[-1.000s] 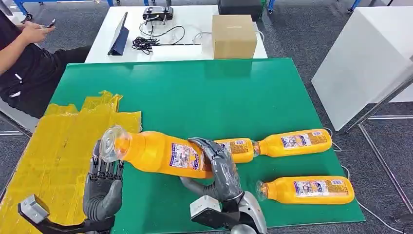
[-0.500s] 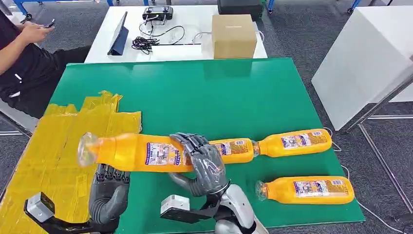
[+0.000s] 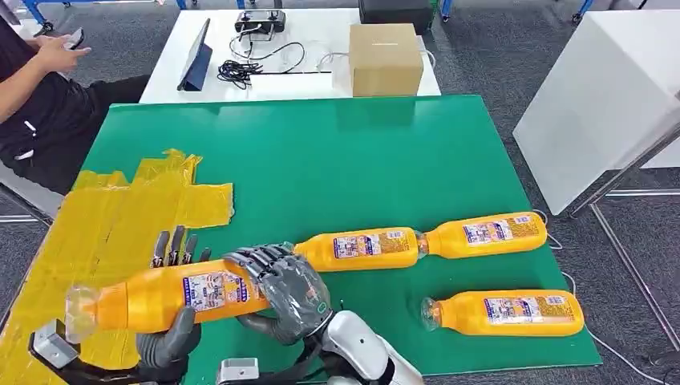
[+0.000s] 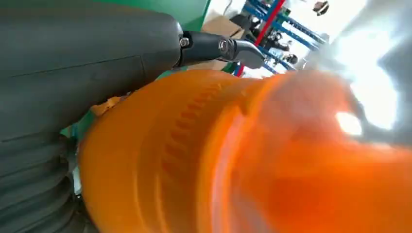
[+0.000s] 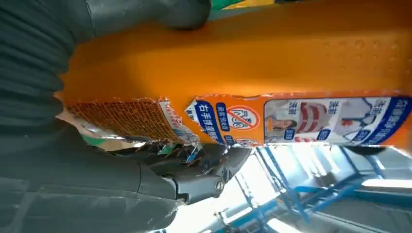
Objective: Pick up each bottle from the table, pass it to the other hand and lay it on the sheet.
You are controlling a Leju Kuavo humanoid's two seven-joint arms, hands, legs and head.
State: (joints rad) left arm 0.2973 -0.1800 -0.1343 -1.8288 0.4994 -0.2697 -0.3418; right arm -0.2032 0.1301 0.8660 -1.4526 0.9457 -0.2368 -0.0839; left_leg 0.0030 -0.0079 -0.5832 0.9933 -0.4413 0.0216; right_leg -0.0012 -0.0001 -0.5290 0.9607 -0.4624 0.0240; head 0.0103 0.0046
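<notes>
My right hand (image 3: 281, 295) grips an orange bottle (image 3: 160, 295) by its base end, holding it nearly level above the table's front left. The bottle's clear cap end (image 3: 76, 313) hangs over the yellow sheet (image 3: 104, 224). My left hand (image 3: 171, 337) sits under and behind the bottle's middle, fingers (image 3: 175, 247) straight up behind it and thumb below, not closed on it. The left wrist view has the bottle (image 4: 243, 155) pressed close to the palm. The label (image 5: 311, 119) appears in the right wrist view. Three more orange bottles (image 3: 365, 247) (image 3: 485, 234) (image 3: 501, 313) lie on the green table (image 3: 337, 160).
A cardboard box (image 3: 385, 58), a tablet (image 3: 196, 58) and cables (image 3: 248, 68) sit on the white table behind. A person (image 3: 32, 104) sits at the far left. A white cabinet (image 3: 601, 96) stands to the right.
My right hand has carried the bottle left and down, so it now lies against my left hand's palm with its cap end over the sheet.
</notes>
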